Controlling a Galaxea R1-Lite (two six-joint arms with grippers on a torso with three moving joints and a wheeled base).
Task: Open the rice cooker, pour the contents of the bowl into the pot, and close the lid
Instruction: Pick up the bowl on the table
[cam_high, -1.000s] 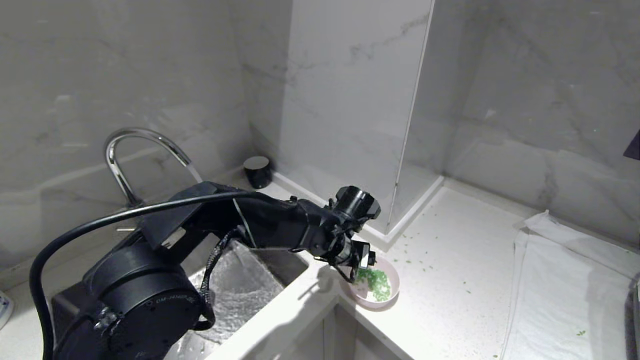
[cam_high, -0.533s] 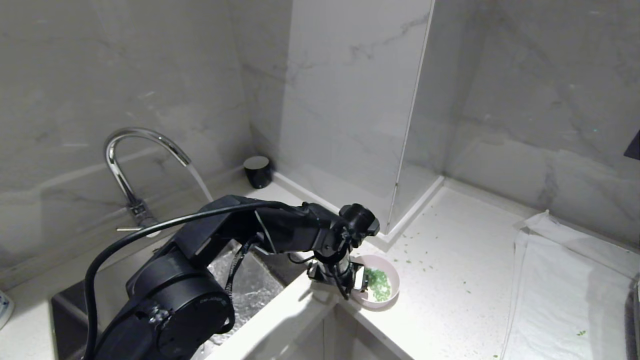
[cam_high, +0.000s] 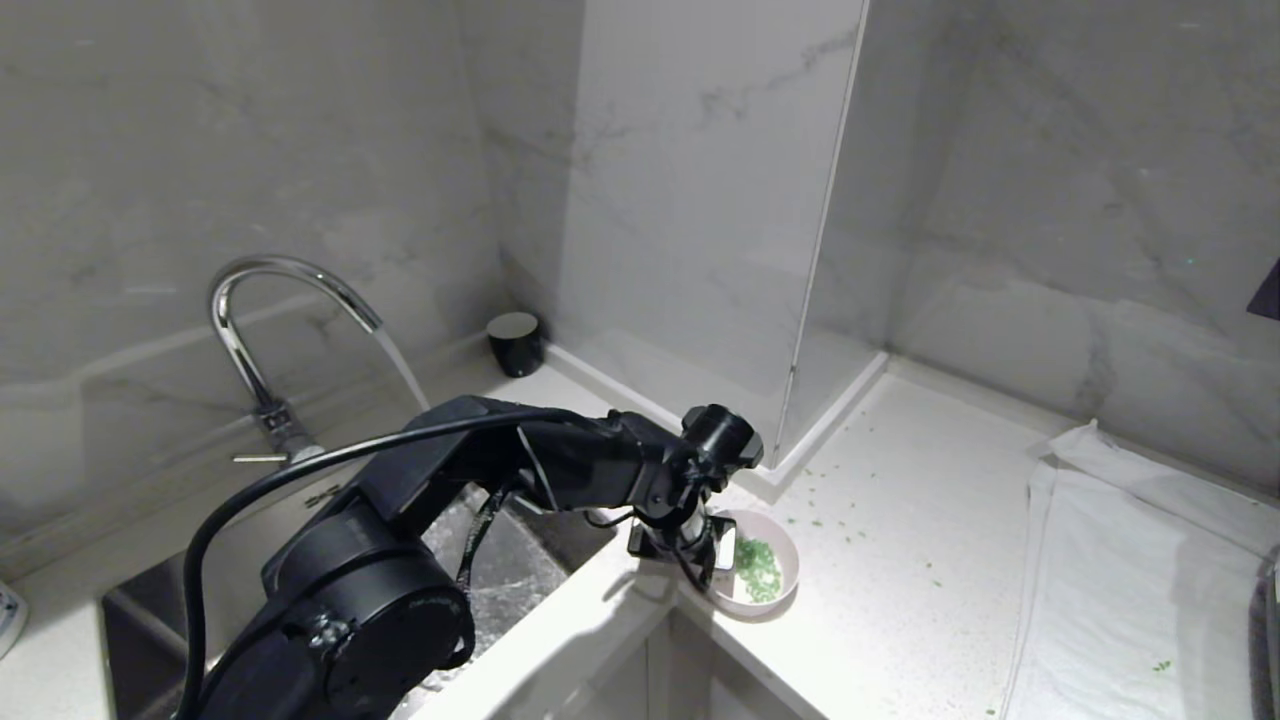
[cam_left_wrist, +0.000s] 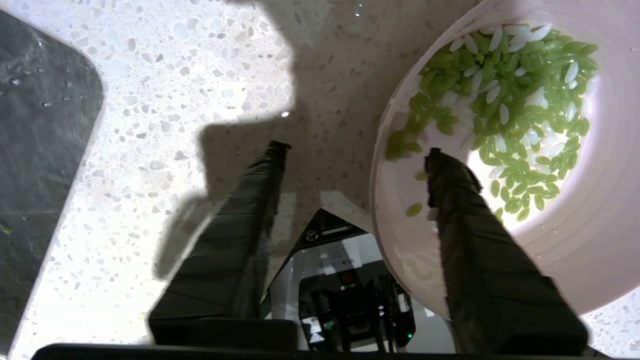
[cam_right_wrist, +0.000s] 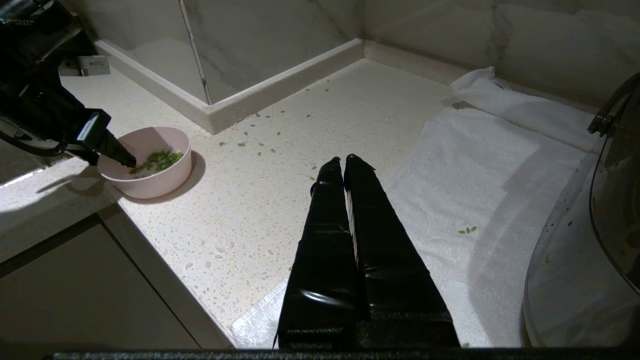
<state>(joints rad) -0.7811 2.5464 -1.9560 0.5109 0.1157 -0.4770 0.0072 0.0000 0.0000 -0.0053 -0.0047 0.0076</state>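
At the desk (cam_high: 900, 560) corner, left tool (cam_left_wrist: 352, 152) parted astride bowl (cam_high: 775, 590) rim: grasping step, pinch next.

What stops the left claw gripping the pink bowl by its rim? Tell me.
Probably nothing. The left claw straddles the pink bowl's near rim, one finger inside among the green grains, the other outside over bare counter.

The left arm (cam_high: 520, 465) is matte black with a fat round joint housing, a looping black cable (cam_high: 300, 470) and long tapered black fingers (cam_left_wrist: 235, 240).
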